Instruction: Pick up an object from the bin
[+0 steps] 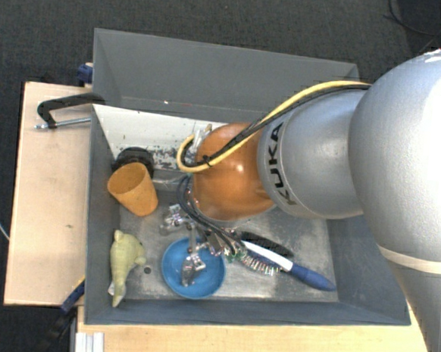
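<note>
Blue dish (172, 271) beneath the gripper (193, 266), grey bin (213, 72).
Orange cup (133, 189), pale toy (123, 261), brush (273, 254) nearby; gripper open or closed, cannot tell.

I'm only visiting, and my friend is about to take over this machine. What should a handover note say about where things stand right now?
Gripper: down inside the bin, right over the blue dish near the view's lower wall. Nothing seen held.
Nearby: brush to the dish's right, orange cup at the left, pale toy animal in the lower left corner.
Done: the arm is down among the things.
Left: grasp one thing and lift it out.
</note>
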`<state>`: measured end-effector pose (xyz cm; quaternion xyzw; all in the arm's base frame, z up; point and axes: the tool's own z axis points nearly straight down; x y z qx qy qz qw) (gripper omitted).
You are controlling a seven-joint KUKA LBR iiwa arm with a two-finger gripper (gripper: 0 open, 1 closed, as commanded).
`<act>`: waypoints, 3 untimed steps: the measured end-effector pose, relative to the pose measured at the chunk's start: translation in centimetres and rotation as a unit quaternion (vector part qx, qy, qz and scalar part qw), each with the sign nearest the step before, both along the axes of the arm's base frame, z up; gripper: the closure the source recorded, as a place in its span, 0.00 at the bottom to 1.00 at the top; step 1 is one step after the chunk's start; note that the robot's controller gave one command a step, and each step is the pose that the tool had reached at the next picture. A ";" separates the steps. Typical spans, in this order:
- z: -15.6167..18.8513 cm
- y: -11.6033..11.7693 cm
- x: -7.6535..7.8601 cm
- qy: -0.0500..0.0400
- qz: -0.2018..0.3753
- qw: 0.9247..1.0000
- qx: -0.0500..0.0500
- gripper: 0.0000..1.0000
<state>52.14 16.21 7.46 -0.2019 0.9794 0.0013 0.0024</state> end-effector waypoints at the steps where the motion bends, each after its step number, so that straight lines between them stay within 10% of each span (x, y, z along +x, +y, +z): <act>1: 0.1 0.1 0.1 0.000 0.000 1.000 0.000 0.00; 2: 0.2 0.2 0.2 -0.001 -0.001 1.000 0.000 1.00; 3: 8.9 0.3 0.4 -0.004 -0.001 1.000 0.001 1.00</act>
